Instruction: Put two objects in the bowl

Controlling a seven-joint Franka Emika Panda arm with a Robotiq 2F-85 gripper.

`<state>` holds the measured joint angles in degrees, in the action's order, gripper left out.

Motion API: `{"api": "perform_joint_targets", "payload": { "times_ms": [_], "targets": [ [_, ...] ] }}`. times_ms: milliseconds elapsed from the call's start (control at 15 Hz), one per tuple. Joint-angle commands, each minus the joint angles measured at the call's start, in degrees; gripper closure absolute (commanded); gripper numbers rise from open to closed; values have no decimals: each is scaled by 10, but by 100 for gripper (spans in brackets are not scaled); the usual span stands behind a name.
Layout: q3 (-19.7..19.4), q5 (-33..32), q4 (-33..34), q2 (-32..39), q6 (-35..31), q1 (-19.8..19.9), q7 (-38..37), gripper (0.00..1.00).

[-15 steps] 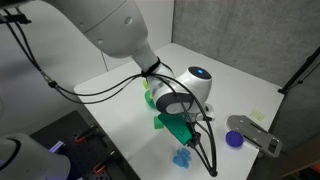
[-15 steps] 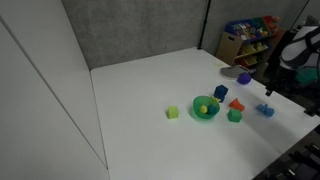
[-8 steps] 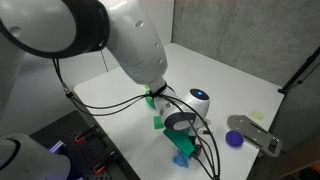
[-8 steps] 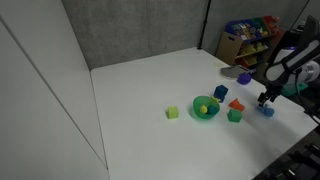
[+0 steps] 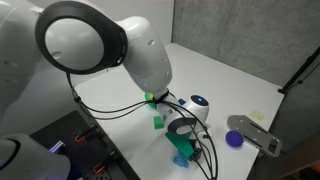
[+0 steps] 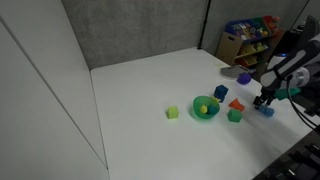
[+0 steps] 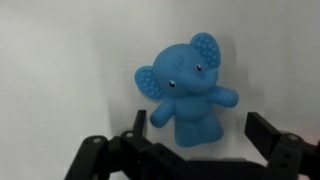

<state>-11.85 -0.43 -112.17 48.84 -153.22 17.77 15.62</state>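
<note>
A blue elephant toy (image 7: pixel 185 95) lies on the white table between my gripper's (image 7: pixel 200 130) open fingers, which do not touch it. In an exterior view the gripper (image 6: pixel 263 98) hangs just above the elephant (image 6: pixel 267 110), to the right of the green bowl (image 6: pixel 205 110), which holds a yellow object (image 6: pixel 204 107). A red block (image 6: pixel 236 104), a green block (image 6: pixel 234 116) and a dark blue block (image 6: pixel 221 92) lie between bowl and elephant. A lime cube (image 6: pixel 172 113) sits left of the bowl. In an exterior view the arm hides part of the bowl, and the gripper (image 5: pixel 183 150) is over the elephant (image 5: pixel 181 160).
A purple object (image 6: pixel 243 77) lies behind the blocks and also shows in an exterior view (image 5: pixel 236 139), next to a grey object (image 5: pixel 255 133). A green block (image 5: pixel 157 123) sits by the arm. The table edge is close to the elephant. A toy shelf (image 6: pixel 245 40) stands behind.
The arm has swung over and lowered, bringing the gripper down around the blue elephant. The objects on the table have not moved.
</note>
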Motion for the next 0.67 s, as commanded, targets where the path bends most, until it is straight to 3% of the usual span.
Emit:
{"api": "perform_joint_targets", "payload": {
  "times_ms": [0,467,600],
  "targets": [
    [-7,-22,15,5,15,-7,-32,28],
    [-18,-38,9,-13,34,-41,-72,76],
    [-15,-37,5,-23,43,-48,-77,79]
  ]
}}
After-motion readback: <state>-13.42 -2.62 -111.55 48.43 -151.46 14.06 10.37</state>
